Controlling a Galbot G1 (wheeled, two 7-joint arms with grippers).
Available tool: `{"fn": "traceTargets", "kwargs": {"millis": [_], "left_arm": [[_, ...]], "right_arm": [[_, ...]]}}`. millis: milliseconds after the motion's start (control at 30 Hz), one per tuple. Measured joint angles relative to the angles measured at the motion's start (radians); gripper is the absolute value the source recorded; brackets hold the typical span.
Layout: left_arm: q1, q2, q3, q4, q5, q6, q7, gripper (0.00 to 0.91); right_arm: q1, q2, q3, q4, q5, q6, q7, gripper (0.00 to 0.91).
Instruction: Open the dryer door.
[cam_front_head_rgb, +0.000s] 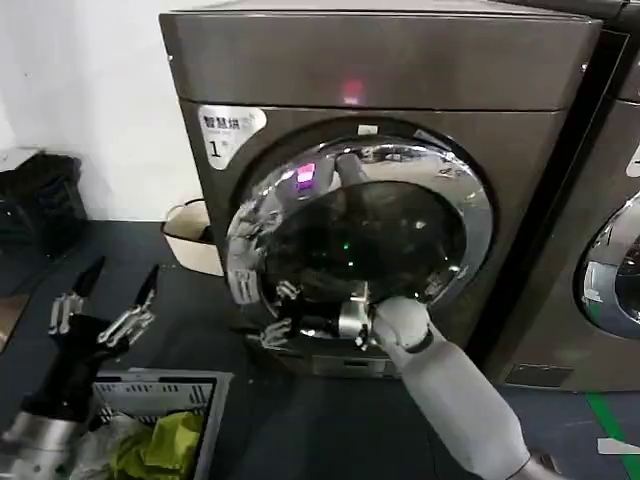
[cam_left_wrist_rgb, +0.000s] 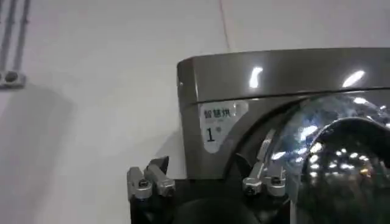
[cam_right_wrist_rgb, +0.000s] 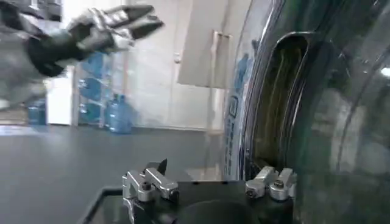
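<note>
Right gripper (cam_front_head_rgb: 300, 325) reaches forward to the lower left part of the dryer door (cam_front_head_rgb: 360, 235), at its chrome rim; in the right wrist view its fingers (cam_right_wrist_rgb: 271, 182) stand apart, one of them close against the rim and the dark glass; if the fingers truly touch the door, one cannot tell. Door sits on the front of the dryer (cam_front_head_rgb: 400, 70), the bronze-grey machine with the white "1" sticker (cam_front_head_rgb: 228, 130) at its upper corner and a small pink light (cam_front_head_rgb: 352, 93) above the door; the door looks slightly ajar. Left gripper (cam_front_head_rgb: 108, 300) waits low on the left side, well apart from the dryer, fingers spread open, above a grey basket (cam_front_head_rgb: 160, 395) holding green and pale cloth (cam_front_head_rgb: 165, 440). A second machine (cam_front_head_rgb: 610, 250) stands just beside the dryer on the right.
</note>
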Motion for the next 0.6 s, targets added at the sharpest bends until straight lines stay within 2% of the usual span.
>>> {"fn": "traceTargets", "kwargs": {"millis": [233, 400, 600], "left_arm": [[-0.030, 0.067, -0.004, 0.095, -0.048, -0.025, 0.030, 0.907], [-0.054, 0.108, 0.007, 0.154, -0.038, -0.022, -0.032, 0.907], [-0.092, 0.164, 0.028, 0.212, -0.041, -0.022, -0.045, 0.907]], "right_arm": [[-0.030, -0.024, 0.023, 0.035, 0.001, 0.008, -0.078, 0.907], [-0.065, -0.049, 0.046, 0.074, 0.008, 0.012, -0.104, 0.907], [-0.117, -0.088, 0.075, 0.125, 0.010, 0.014, -0.163, 0.907]]}}
